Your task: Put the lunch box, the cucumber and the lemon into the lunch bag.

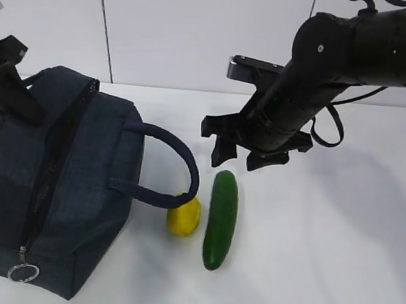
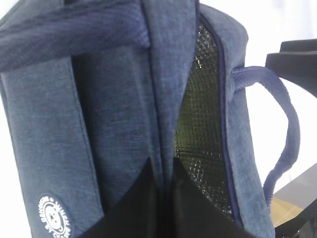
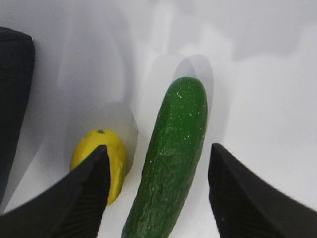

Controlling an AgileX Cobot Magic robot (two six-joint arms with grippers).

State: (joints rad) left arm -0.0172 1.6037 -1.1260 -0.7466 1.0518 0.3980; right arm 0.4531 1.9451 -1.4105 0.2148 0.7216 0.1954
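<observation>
Cucumber (image 1: pixel 221 220), one, lies lengthwise just below the right gripper (image 1: pixel 249 153), whose jaws hang wide and empty; one lemon (image 1: pixel 184 215) sits beside it, by the one bag (image 1: pixel 56 181). Left wrist view: the left gripper (image 2: pixel 166 198) is pinched tight on the bag's zipper edge. Right wrist view: the cucumber runs lengthwise between the spread fingers (image 3: pixel 74 203).
</observation>
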